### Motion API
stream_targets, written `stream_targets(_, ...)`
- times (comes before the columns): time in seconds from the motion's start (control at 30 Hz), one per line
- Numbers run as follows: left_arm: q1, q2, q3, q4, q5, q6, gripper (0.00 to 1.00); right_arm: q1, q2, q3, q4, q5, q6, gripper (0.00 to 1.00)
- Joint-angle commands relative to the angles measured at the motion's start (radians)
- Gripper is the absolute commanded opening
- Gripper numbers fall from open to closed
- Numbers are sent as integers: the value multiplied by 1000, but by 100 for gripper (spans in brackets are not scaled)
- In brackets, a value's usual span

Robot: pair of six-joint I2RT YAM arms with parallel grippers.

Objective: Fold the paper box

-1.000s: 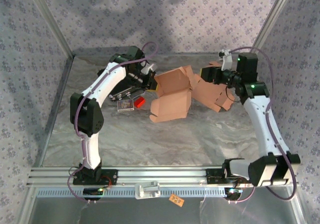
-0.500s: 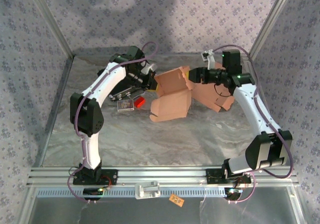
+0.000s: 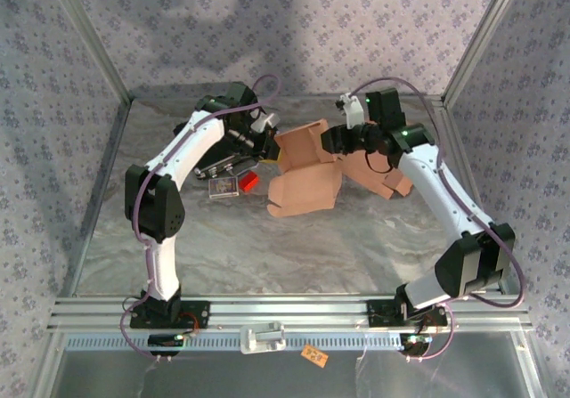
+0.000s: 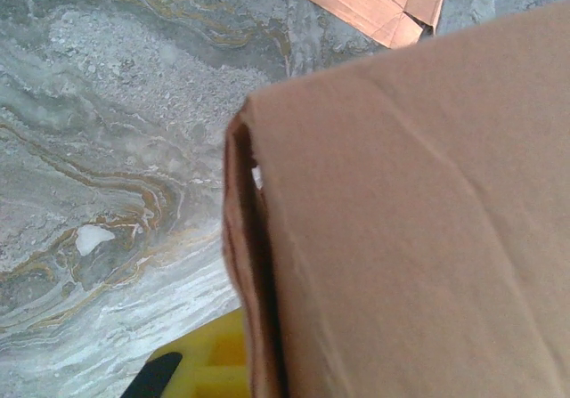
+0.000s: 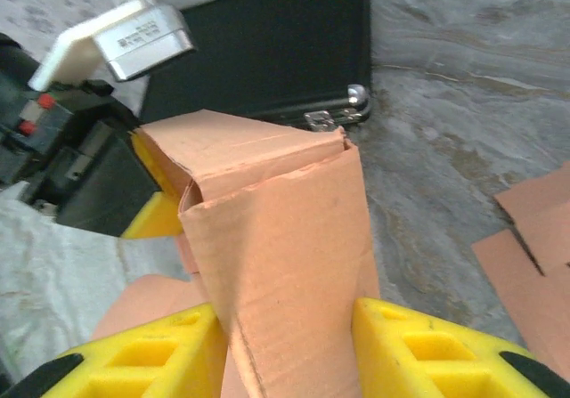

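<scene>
Mid-fold on paper box (image 3: 307,171): mid-table, half erected, loose flaps open toward near side. Pinned at its left wall by left gripper (image 3: 270,151), shut tight on the cardboard edge. Being taken at upper right corner by right gripper (image 3: 334,142); seen from its wrist with yellow fingers (image 5: 151,362) on either side of a doubled panel, still closing, not yet clamped there. Just right of box, a second flat cardboard blank (image 3: 385,171); beyond left gripper, a black case (image 5: 267,51). Judged step: squaring a side wall against the left-hand hold. Next, likely: swing that panel inward along its crease, gently, without tearing it or dragging box off the left grip; then tuck remaining flaps
</scene>
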Motion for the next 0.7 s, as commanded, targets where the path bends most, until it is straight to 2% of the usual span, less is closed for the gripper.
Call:
stream_targets(0.0,-12,-20,19,-16,23,-1,0,63,35,52,-70,238,-34,42)
stream_targets(0.13,-20,-18,25,-27,13,1,0,129,78,99,-110,451,-29,40)
stream_targets(0.2,-22,-16,26,-33,10,-1,0,157,107,130,-137,546,-19,35)
stream_targets(0.3,-27,-13,32,-36,2,-11,0,206,159,189,-195,692,-10,21)
stream_targets(0.4,-35,-9,49,-46,-16,-24,0,248,206,234,-247,820,5,3)
stream_targets(0.43,-38,-7,55,-51,-20,-27,0,256,219,249,-264,843,11,0)
stream_targets(0.67,-59,10,103,-77,-37,-32,0,266,257,300,-299,878,33,0)
